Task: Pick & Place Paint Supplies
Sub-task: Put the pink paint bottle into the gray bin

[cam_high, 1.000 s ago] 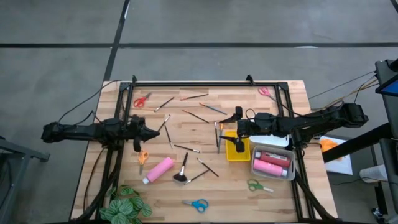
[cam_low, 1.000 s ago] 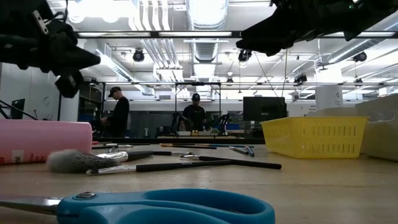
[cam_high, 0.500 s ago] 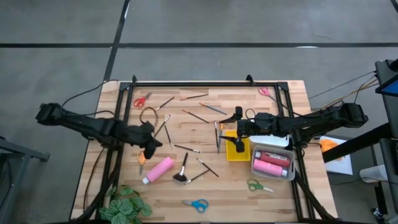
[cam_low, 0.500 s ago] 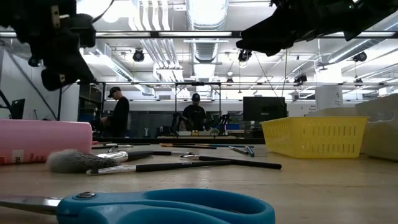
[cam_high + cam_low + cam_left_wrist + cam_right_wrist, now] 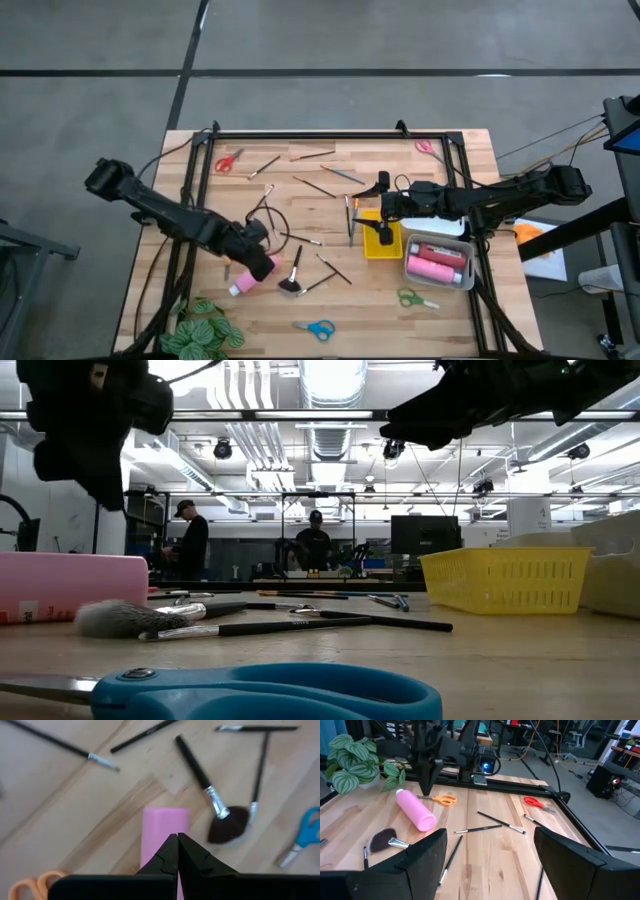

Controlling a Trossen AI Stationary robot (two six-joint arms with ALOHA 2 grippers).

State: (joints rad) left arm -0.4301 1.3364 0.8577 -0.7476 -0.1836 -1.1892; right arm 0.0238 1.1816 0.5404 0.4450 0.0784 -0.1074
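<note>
A pink white-capped bottle lies on its side on the wood table, with the fluffy black brush beside it. My left gripper hangs shut just above the bottle, pointing steeply down, clear of it in the low view. Thin brushes lie scattered over the middle. My right gripper stands open, nearly level, over the yellow tray. Pink and red bottles lie in the grey bin.
Scissors lie around the table: red, pink-handled, green, blue, and orange by the left gripper. A leafy plant stands at the near left corner. A black frame borders the table.
My left gripper has swung toward the table's right and near edge, from beside the orange scissors to above the pink bottle, and has tipped from nearly level to pointing steeply down. It has stayed shut. Nothing on the table has moved.
</note>
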